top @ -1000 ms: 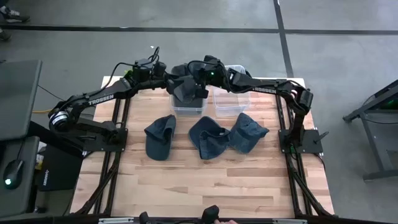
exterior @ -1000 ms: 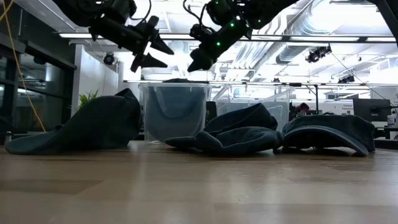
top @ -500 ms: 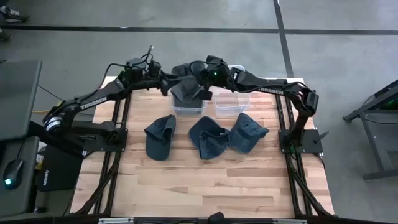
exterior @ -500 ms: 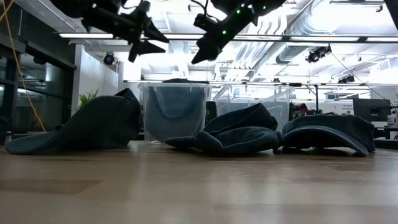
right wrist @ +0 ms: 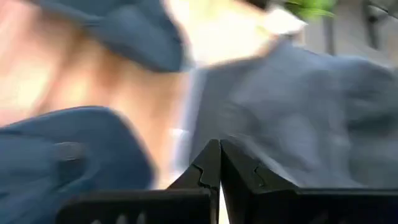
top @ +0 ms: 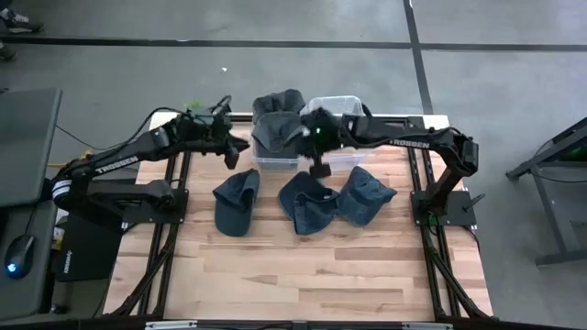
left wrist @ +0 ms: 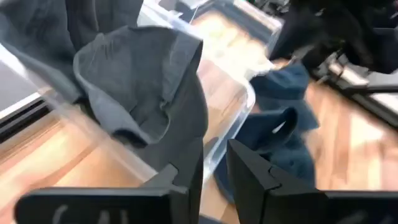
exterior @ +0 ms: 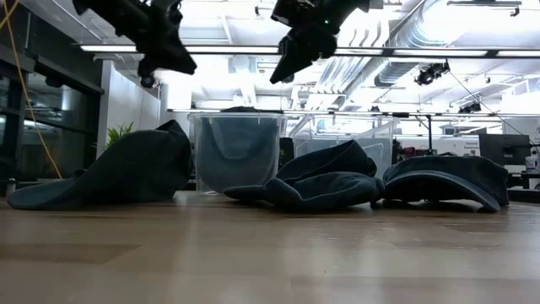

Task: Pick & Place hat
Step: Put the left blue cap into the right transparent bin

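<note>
Wooden table [top: 303, 266] carries a bin [top: 275, 161] with a crumpled hat [top: 277, 124], axis unclear; both grippers empty, left [top: 240, 147] narrow, right [top: 317, 171] closed.

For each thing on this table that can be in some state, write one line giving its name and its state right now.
Left bin: holds a dark hat that pokes above its rim.
Right bin: looks empty, partly hidden by the arm.
Three hats: lying crumpled on the table in front of the bins.
Left gripper: nearly shut, empty, raised beside the left bin.
Right gripper: shut, empty, raised over the bins' front edge.
</note>
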You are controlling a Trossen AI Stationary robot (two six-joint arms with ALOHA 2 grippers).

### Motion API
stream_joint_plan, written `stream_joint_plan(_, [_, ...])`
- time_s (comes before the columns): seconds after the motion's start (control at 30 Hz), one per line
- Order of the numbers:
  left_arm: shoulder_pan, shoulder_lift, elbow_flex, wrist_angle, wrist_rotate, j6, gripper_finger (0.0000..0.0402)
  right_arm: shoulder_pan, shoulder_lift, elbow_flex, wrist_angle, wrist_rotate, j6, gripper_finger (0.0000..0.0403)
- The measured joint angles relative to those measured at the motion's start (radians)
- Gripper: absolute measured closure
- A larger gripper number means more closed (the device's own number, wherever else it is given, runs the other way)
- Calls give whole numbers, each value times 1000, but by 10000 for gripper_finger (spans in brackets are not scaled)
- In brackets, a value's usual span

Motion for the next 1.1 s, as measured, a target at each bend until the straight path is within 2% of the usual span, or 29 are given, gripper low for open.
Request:
stream_joint_plan(0.1, [-88,-18,0,-85,-108,-19,348,64,0,-61,36,-11,-32,403])
stream_joint_plan(0.23, [-198,-55,-50,-106,-188,-68,362,149,2,-144,120,44,-61,403])
stream_joint_plan(0.57, [-414,-208,-336,13,-345,-332,378,280,2,-390,545,77,-264,402])
stream_joint_plan(0.73, [-466,-289,-430,61,-395,-424,378,287,2,-471,752,77,-327,402])
stream_joint_plan(0.87, [-491,-318,-461,60,-425,-468,378,281,2,-489,784,71,-316,395])
stream_joint_plan(1.0, [-503,-329,-478,47,-450,-508,378,277,2,-491,797,48,-330,370])
stream_joint_plan(1.1, [-502,-330,-482,49,-452,-512,378,277,2,-491,826,28,-333,335])
